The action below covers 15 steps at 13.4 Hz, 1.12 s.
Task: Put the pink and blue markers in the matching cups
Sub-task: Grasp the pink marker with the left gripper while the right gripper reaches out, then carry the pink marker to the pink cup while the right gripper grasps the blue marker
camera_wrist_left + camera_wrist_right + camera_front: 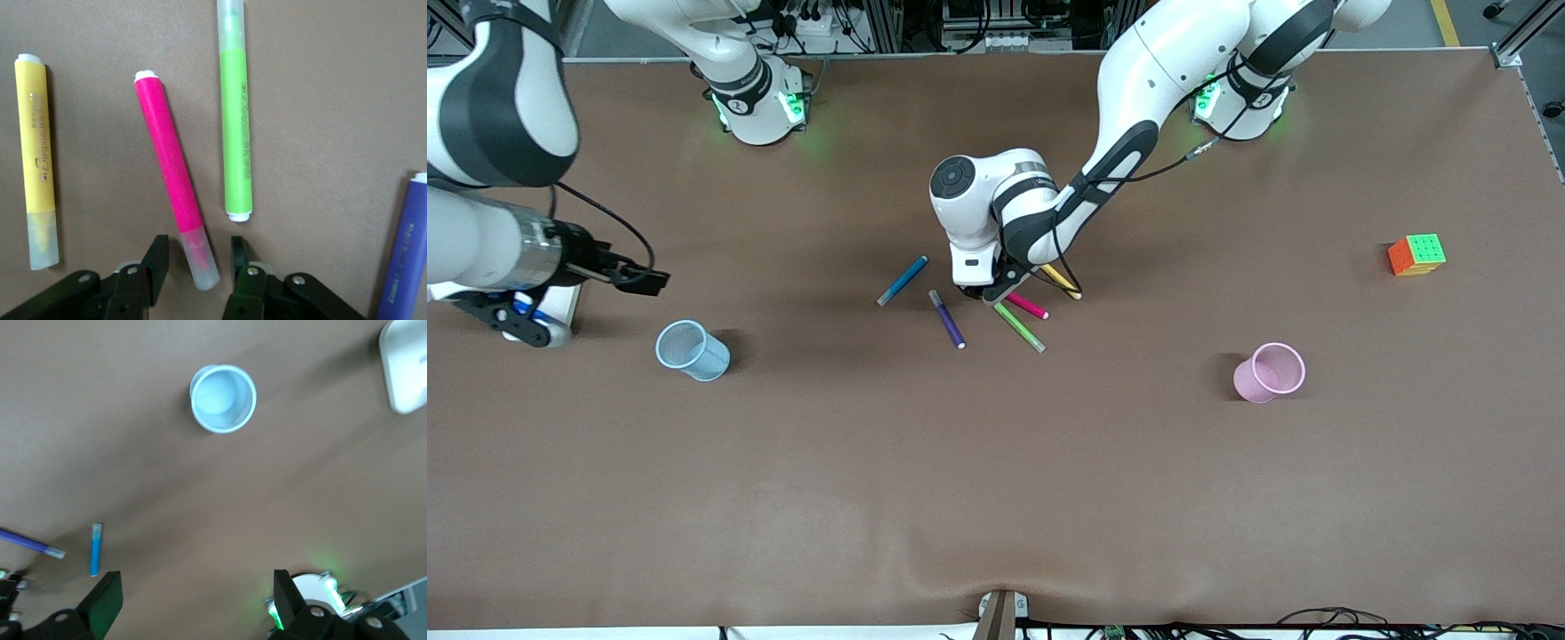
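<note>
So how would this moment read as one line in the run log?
left gripper: down, straddling pink marker, not shut | right gripper: open, moving | pink cup, blue cup: empty

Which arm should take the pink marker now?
Left. The left gripper is down with its fingers either side of the pink marker; the right gripper is open and moving, high above the table.

Five markers on the table: one blue point(902, 280), one purple point(947, 319), one green point(1019, 327), one pink point(1028, 307), one yellow point(1061, 282). Two cups: a blue cup point(692, 350) and a pink cup point(1270, 372). Just one puzzle cube point(1416, 254). Two arms, two grippers.
</note>
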Each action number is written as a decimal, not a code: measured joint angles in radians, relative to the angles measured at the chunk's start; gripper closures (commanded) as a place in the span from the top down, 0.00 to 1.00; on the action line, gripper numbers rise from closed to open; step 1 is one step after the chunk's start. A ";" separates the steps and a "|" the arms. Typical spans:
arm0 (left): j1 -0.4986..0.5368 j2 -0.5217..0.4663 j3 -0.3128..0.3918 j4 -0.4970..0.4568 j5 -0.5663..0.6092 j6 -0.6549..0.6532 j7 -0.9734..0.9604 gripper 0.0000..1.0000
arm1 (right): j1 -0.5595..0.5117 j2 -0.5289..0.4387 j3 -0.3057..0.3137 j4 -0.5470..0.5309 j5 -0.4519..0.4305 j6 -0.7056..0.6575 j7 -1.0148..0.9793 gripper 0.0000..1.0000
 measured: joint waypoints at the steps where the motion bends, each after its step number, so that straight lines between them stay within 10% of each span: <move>1: 0.000 0.001 0.000 0.002 0.000 0.000 0.000 0.40 | 0.007 0.000 0.000 -0.007 0.020 0.000 0.029 1.00; 5: 0.000 0.001 0.000 0.004 0.001 0.001 0.000 0.00 | 0.029 -0.002 0.001 -0.069 0.048 0.049 0.116 1.00; 15: 0.005 -0.088 0.000 0.061 0.002 -0.058 0.000 0.00 | 0.119 -0.040 0.002 -0.233 0.052 0.186 0.287 1.00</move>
